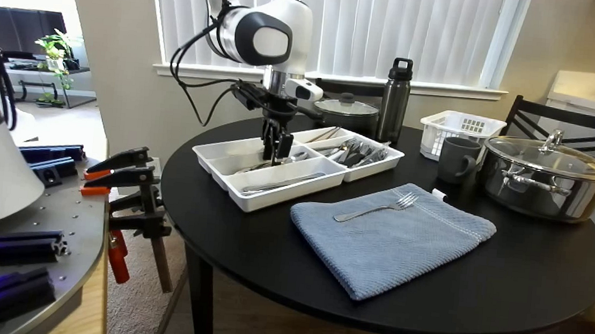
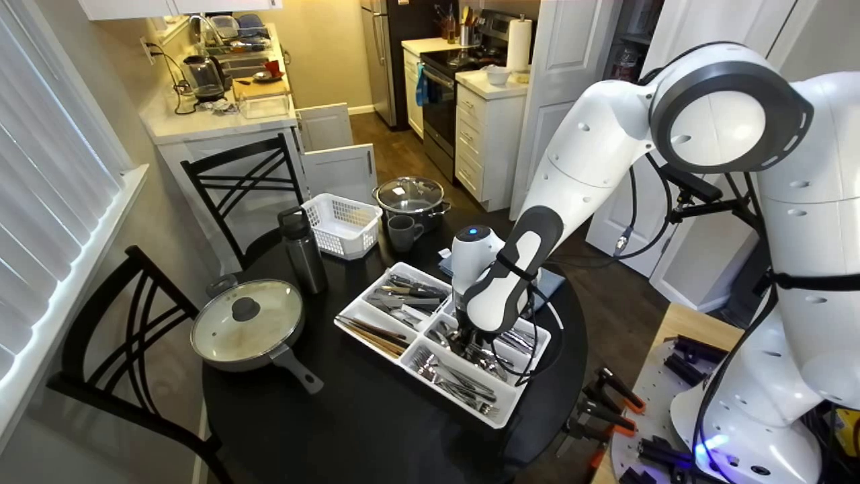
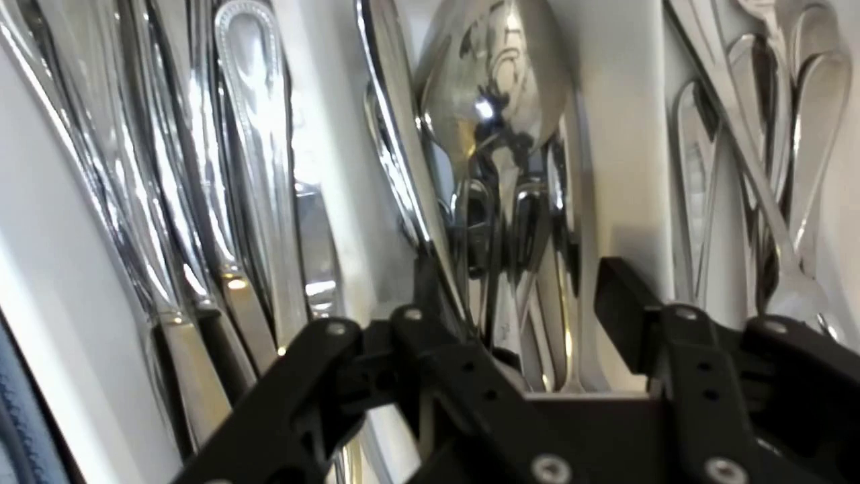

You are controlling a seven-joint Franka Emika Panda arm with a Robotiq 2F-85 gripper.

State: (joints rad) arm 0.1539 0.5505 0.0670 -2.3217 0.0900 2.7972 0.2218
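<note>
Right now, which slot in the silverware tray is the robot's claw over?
The spoon slot, sandwiched between the knives and the forks. Only its spoons show between the fingers of the gripper.

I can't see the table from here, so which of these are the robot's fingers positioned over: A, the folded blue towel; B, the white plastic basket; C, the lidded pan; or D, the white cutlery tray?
D: the wrist view shows the fingers standing apart, close to a spoon that lies in the white cutlery tray.
</note>
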